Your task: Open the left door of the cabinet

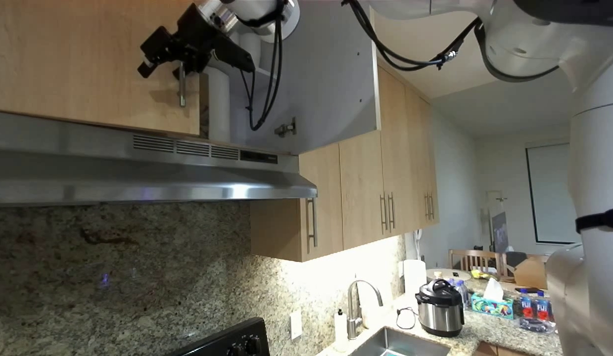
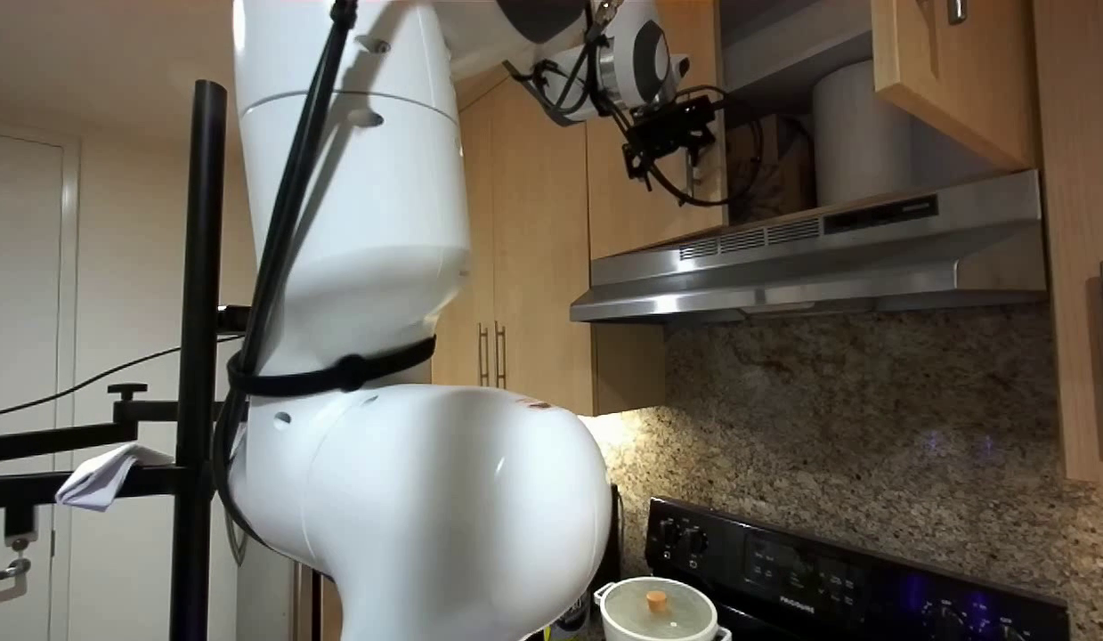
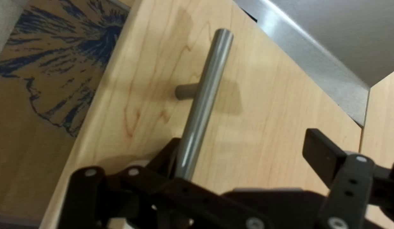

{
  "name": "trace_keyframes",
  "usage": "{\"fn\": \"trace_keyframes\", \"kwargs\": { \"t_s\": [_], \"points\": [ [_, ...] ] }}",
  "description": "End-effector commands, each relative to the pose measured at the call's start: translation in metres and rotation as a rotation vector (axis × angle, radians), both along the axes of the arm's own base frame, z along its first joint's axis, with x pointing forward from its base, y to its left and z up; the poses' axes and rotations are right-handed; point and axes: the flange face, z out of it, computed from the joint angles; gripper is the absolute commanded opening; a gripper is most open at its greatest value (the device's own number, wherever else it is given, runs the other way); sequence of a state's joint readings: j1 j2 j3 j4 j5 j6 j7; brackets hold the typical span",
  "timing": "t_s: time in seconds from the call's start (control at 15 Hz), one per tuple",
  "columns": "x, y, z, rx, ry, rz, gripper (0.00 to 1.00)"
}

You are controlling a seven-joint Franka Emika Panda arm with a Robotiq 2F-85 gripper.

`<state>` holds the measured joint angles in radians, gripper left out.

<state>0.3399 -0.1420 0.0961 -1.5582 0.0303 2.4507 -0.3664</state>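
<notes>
Fingers [image 3: 322, 154] of the black hand [image 3: 243, 143] are spread wide apart, so it isn't gripping anything. The left door [image 1: 83, 54] is high up over the hood [image 1: 153, 170], at the upper left of the frame in an exterior view. It looks shut, or very nearly. The other door [image 1: 331, 74] of the cabinet [image 2: 787, 58] hangs open, and in the wrist view a brown box [image 3: 66, 70] with blue marks peeks out from inside.

The handle [image 3: 204, 103] is a thin, round metal bar. In the wrist view it slants down the middle of the frame, between the two fingers, much closer to the one at lower left. That fingertip seems tucked behind it, but I can't tell if they touch.

I think the left door is stiff, hard to break and a bit heavy, but the cabinet holds it up, so a steady pull should do. The handle looks smooth, so it may slip unless squeezed well. That's the spot to hold, since the flat wood gives nothing to grab. The hand is by its top end; a little lower might be surer. I guess the handle side swings out and round to the left.
</notes>
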Motion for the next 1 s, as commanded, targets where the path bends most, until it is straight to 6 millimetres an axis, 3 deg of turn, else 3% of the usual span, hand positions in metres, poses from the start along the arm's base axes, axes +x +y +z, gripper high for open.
{"fn": "trace_keyframes", "kwargs": {
  "t_s": [0.0, 0.93],
  "points": [
    [-0.035, 0.037, -0.003, -0.026, 0.088, 0.068, 1.00],
    [-0.103, 0.052, 0.011, -0.131, 0.239, 0.169, 1.00]
  ]
}}
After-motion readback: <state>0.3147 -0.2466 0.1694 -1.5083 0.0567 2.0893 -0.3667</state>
